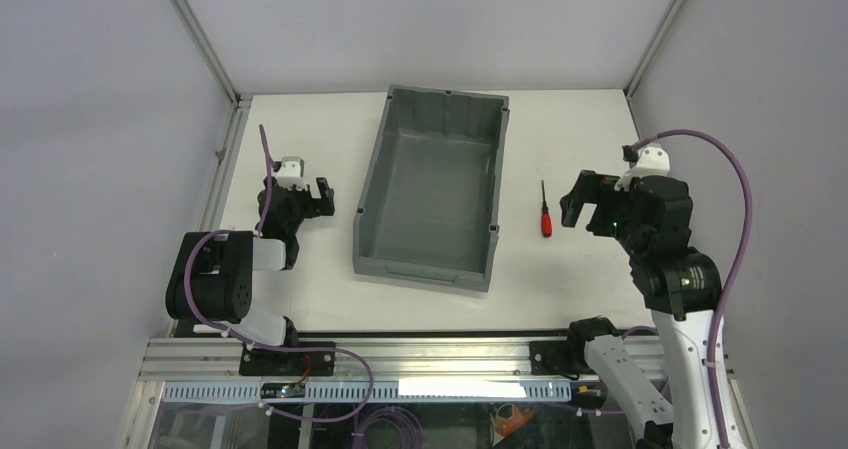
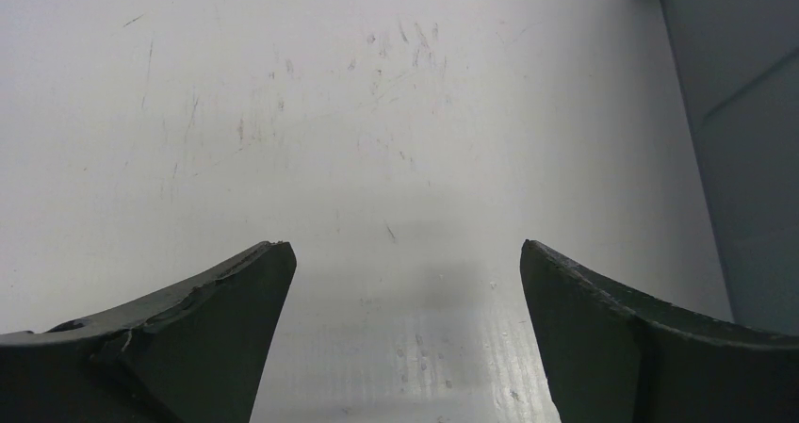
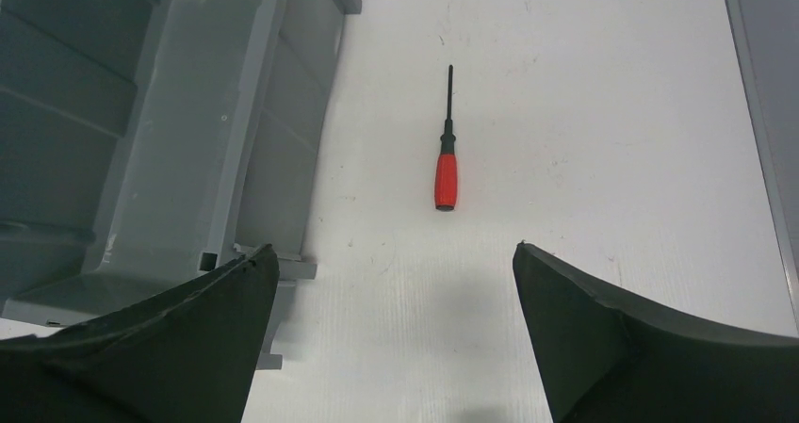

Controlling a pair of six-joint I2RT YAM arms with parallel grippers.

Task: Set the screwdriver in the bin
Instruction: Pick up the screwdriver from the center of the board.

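Hovering spread wide to straddle the handle, the right claw (image 3: pixel 394 253) faces the screwdriver (image 3: pixel 446 176) lying at its 12 o'clock on the surface (image 3: pixel 584 112), the bin (image 3: pixel 188 159) at the tool's 9 o'clock. The left claw (image 2: pixel 405 249) gapes empty.

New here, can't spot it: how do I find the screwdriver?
Find the big grey bin mid-table. On the white surface between it and the right gripper lies the screwdriver. It alone is small and red-handled, with a thin black shaft.
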